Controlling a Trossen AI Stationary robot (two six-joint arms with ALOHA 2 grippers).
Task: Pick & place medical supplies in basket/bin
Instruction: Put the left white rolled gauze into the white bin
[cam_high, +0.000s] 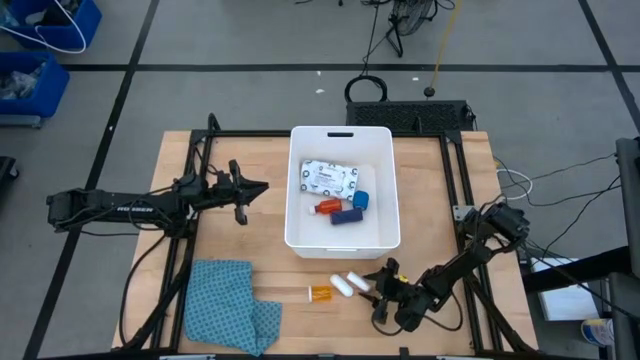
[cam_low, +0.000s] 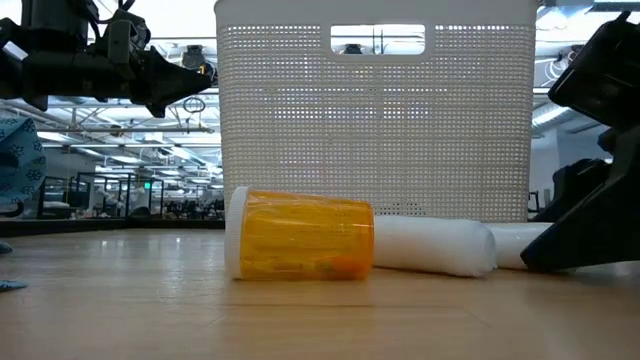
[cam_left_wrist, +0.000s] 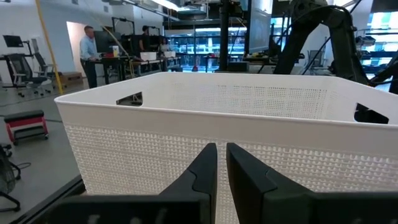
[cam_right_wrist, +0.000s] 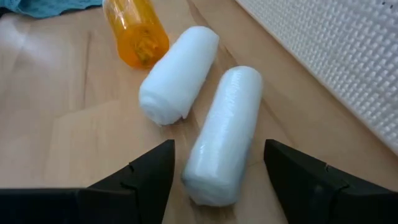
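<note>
1. The white bin (cam_high: 343, 240) is set at the middle of the table (cam_high: 270, 170), toward 12 o'clock, its handle slot on the far short rim, so that it can be reached by both arms.
2. Four supplies are already held inside it: a white printed packet (cam_high: 329, 177) at the 12 o'clock end, a blue tape roll (cam_high: 361, 200) just beside it at 3 o'clock, a red bottle (cam_high: 326, 207) and a dark blue strip (cam_high: 346, 216) nearer the middle.
3. Three items are left on the table just outside the bin's 6 o'clock wall: an orange pill bottle (cam_high: 320, 293) on its side and two white cylinders (cam_high: 349, 284), also lying flat and close together.
4. The right gripper (cam_high: 380, 292) is brought low at about 5 o'clock of the bin, and in its wrist view the nearer white cylinder (cam_right_wrist: 224, 134) is seen between its jaws, which are spread wide on either side and not yet touching it. The straddle is judged to be a line-up for a grasp across the roll's width.
5. The other cylinder (cam_right_wrist: 179, 74) lies just beside, so a nudge from one jaw is a likely risk during closing.
6. The left gripper (cam_high: 250, 188) is held above the table at 9 o'clock of the bin, facing its wall, jaws drawn nearly together on nothing; it appears parked clear of the work.
7. A blue patterned cloth (cam_high: 228, 303) lies at 7 o'clock, apart from the supplies.
</note>
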